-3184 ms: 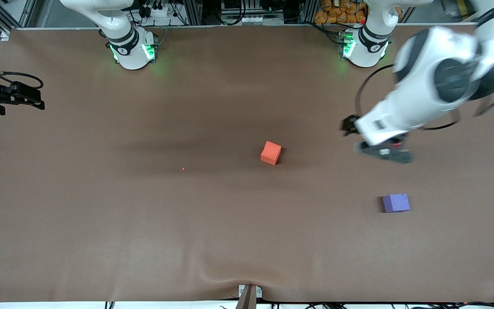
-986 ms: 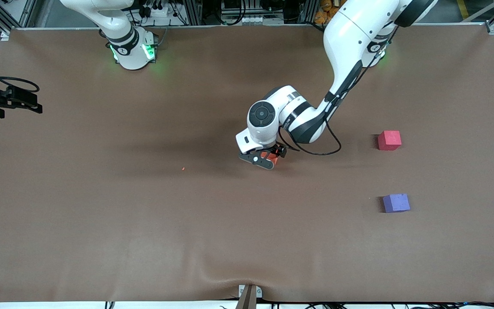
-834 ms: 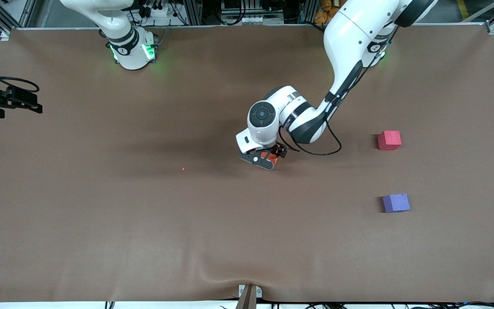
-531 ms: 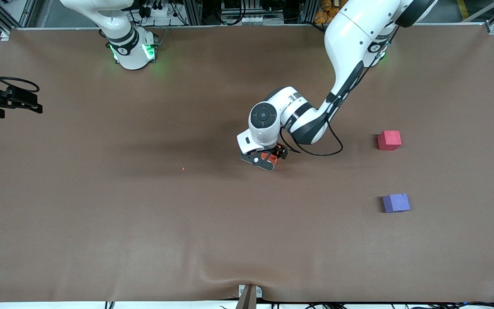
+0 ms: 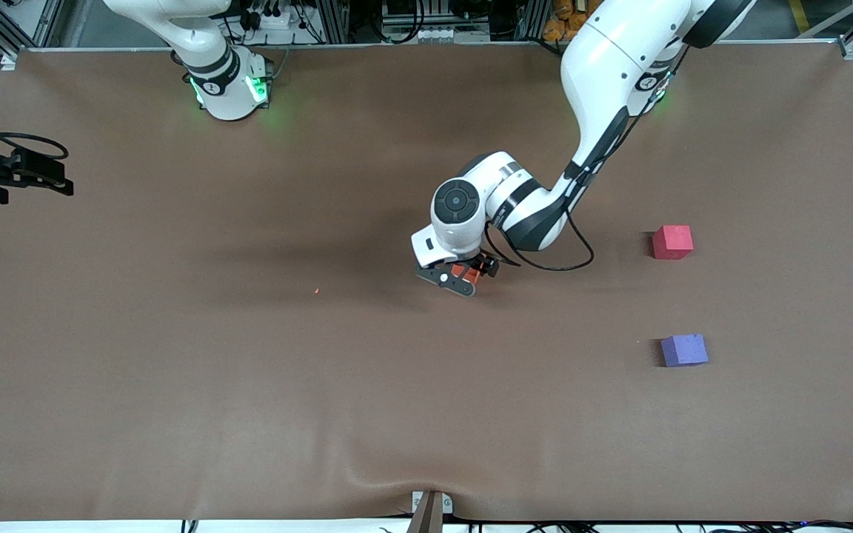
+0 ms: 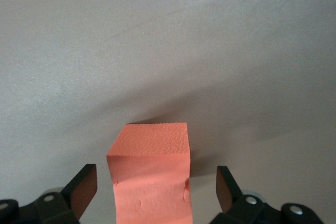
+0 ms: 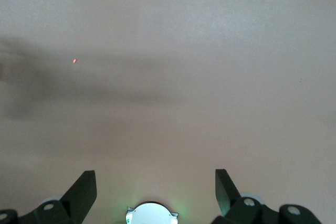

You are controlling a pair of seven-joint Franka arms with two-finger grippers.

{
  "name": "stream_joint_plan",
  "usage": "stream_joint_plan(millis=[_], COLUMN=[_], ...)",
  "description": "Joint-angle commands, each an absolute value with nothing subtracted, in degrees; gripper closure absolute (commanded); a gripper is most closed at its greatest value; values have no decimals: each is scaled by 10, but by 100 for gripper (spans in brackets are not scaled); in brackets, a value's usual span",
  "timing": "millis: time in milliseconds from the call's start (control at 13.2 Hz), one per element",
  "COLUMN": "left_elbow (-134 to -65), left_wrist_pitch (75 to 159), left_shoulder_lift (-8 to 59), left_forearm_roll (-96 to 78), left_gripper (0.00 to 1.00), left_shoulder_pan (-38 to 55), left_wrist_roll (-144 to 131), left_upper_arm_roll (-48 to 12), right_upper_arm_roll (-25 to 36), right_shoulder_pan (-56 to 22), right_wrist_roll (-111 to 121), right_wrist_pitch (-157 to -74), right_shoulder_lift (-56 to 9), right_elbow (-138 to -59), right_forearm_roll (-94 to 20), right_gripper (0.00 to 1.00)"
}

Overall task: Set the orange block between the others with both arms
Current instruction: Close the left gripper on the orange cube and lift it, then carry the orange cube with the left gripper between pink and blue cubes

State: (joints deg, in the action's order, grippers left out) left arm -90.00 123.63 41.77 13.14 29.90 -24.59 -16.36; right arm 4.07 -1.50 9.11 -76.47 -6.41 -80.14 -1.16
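My right gripper (image 7: 152, 192) waits over bare table (image 5: 175, 370) at the right arm's end, jaws spread wide, nothing between them; a tiny orange speck (image 7: 74, 61) lies on the cloth under it. My left gripper (image 6: 155, 192) is down over the orange block (image 6: 151, 174) near the table's middle. Jaws stand wide with a gap on each side of the block, fingers (image 6: 84, 188) not touching it. From the front, the left gripper (image 5: 463, 275) covers most of the orange block (image 5: 471, 275). Toward the left arm's end sit the red block (image 5: 672, 242) and, nearer the front camera, the purple block (image 5: 684, 350), well apart. I can read no writing.
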Motion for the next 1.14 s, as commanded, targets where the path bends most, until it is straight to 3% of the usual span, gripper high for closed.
stream_joint_plan(millis=[0, 76, 152, 227, 379, 455, 758, 1061], left_elbow=[-889, -890, -889, -889, -890, -890, -899, -903], left_wrist_pitch=[1242, 1245, 1245, 1245, 1245, 1244, 1231, 1134], left_shoulder_lift=[433, 435, 436, 436, 432, 430, 392, 331], left_forearm_roll=[148, 150, 151, 151, 151, 150, 151, 130], left_gripper=[0, 4, 17, 37, 85, 100, 100, 100], left_shoulder_pan=[301, 300, 300, 299, 296, 292, 231, 130], left_wrist_roll=[-243, -243, -243, -243, -248, -250, -241, -246], left_upper_arm_roll=[-163, -163, -163, -162, -160, -158, -157, -163], right_upper_arm_roll=[41, 40, 40, 40, 40, 41, 41, 40], right_shoulder_pan=[-13, -13, -13, -13, -9, -9, -9, 1], right_wrist_roll=[96, 96, 97, 97, 97, 97, 97, 96], right_wrist_pitch=[-762, -763, -763, -763, -763, -763, -762, -754], right_shoulder_lift=[-62, -61, -61, -61, -61, -61, -59, -58], right_elbow=[-802, -802, -802, -802, -801, -801, -799, -799], right_forearm_roll=[-19, -19, -19, -18, -17, -15, -11, -15], right_gripper=[0, 0, 0, 0, 0, 0, 0, 0])
